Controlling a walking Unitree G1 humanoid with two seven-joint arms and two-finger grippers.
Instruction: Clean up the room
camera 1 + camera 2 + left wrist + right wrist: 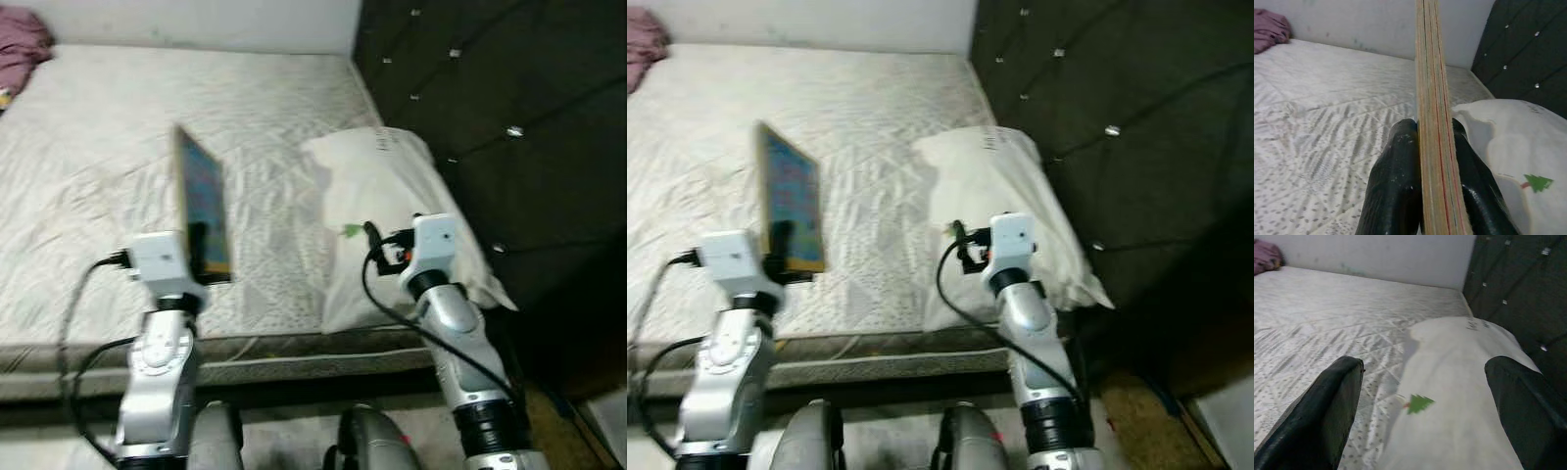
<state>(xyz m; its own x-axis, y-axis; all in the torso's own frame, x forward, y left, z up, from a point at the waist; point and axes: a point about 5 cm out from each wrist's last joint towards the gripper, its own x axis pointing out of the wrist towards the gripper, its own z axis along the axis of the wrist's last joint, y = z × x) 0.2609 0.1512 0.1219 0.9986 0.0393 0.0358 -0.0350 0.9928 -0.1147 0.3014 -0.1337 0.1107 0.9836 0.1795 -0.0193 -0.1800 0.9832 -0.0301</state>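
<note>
Black fingers (pixel 1396 196) of the left gripper (pixel 201 257) are clamped on a thin book (pixel 202 205), held upright above the mattress (pixel 88 196). The right gripper (pixel 1425 401) is spread wide over the pillow (pixel 377 211). The book should be kept firmly pinched and carried level, so that it is not let slip before being put away.

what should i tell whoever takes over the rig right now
Left hand: shut on a thin book, held upright on its edge above the mattress.
Right hand: open and holding nothing, hovering over the white pillow that lies by the dark headboard.
Elsewhere: a pink cloth sits bunched at the far corner of the mattress.
Done: the book is off the bed and in the grip.
Left: put the book somewhere proper, likely straighten the pillow, and deal with the pink cloth.
</note>
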